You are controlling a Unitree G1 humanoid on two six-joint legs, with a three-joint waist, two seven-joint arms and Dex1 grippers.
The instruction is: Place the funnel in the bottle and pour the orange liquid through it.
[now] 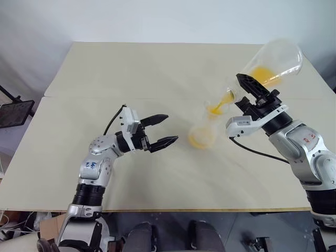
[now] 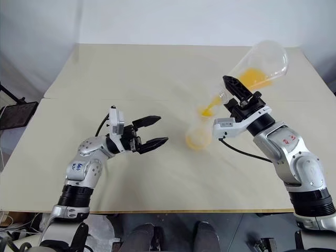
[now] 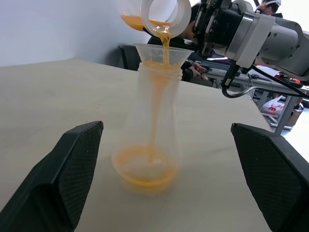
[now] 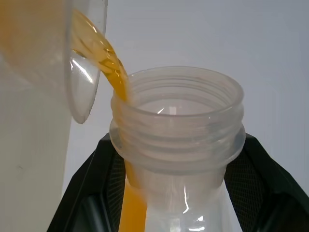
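left gripper [image 1: 167, 129] idles near me, jaws apart. at two o'clock my right gripper [image 1: 251, 89], clamped on a flask [image 1: 273, 60], tips orange liquid [image 1: 262, 73] into the funnel [image 3: 163, 52] seated in the bottle [image 1: 202, 132], mid-table.

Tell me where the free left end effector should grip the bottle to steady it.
Grip the bottle around its mid body, below the funnel, coming level from the robot's left side, where the open left end effector already faces it. The bottle stands upright on the table, its walls narrowing upward. The right end effector and tilted flask crowd the neck, so stay low, probably.
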